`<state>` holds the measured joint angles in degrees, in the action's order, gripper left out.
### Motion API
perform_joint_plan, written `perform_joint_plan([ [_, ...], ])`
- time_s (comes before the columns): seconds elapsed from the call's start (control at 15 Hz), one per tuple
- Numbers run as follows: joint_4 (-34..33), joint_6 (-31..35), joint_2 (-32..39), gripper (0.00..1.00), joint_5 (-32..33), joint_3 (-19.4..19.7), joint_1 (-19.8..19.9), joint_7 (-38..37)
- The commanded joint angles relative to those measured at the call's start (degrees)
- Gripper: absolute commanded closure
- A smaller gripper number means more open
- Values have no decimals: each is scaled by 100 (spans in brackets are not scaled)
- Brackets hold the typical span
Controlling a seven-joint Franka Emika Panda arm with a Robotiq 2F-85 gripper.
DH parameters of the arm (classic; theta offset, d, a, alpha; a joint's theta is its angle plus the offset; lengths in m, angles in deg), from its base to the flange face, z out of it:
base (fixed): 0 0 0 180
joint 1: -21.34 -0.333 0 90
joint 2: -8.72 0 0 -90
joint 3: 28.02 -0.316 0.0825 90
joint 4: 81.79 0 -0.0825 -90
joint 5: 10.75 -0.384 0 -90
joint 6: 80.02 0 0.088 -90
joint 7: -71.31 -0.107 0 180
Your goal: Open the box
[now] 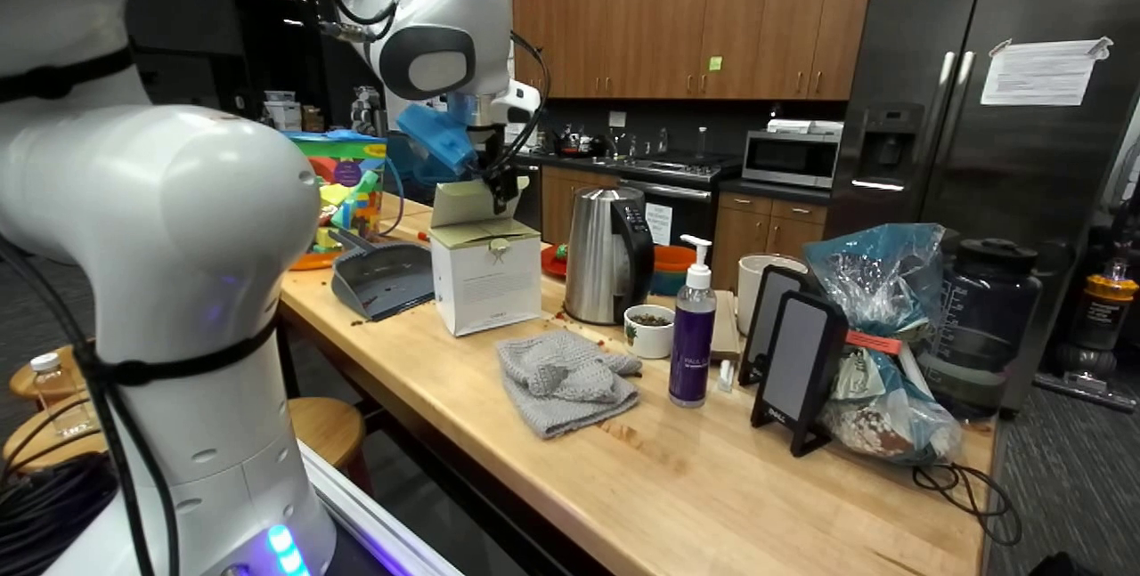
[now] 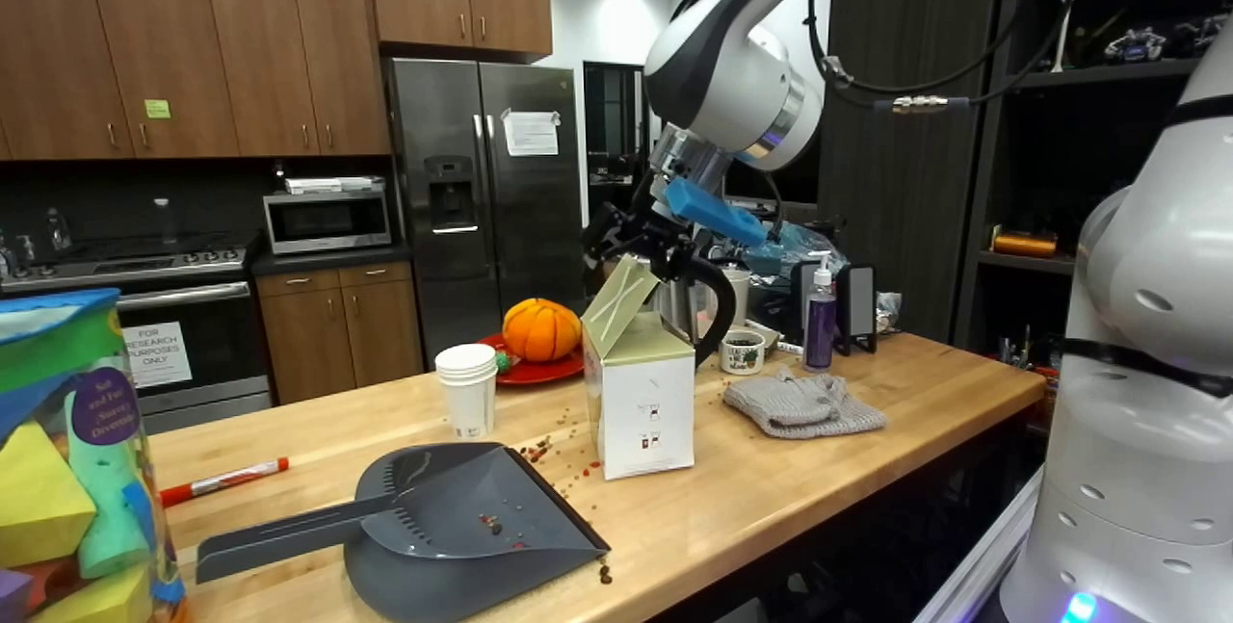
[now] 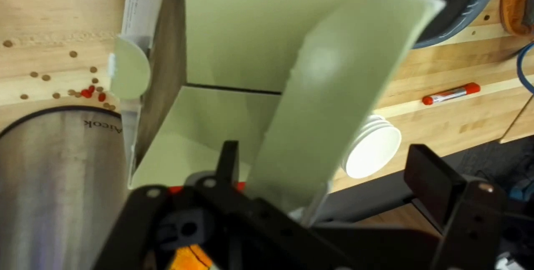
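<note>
Wrist view, lower left: "Aicok", inverted, on cylindrical steel kettle (image 3: 62,195). In an exterior view, left: "FOR RESEARCH PURPOSES ONLY" on white paper sheet (image 2: 157,353); "Soft and Fun" on round purple label (image 2: 105,408). In an exterior view, right: "PAUL" on purple pump bottle (image 1: 691,349); "DELL" on upright black-framed panel (image 1: 797,367).

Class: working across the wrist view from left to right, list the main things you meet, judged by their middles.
Steel kettle, box, stacked white cups, red marker, orange item at the right edge.
</note>
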<state>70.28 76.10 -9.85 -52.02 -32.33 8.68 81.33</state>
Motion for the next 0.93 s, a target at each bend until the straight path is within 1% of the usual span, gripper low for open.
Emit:
perform_joint_plan([
  [0.0,27,30,-322,0,554,-220,-5,-396],
  [0.27,-188,-73,-454,0,1383,-431,-13,-1006],
  [0.47,-380,-122,-485,0,1811,-535,-66,-1339],
  [0.87,-708,-237,-282,0,1744,-503,-425,-1359],
])
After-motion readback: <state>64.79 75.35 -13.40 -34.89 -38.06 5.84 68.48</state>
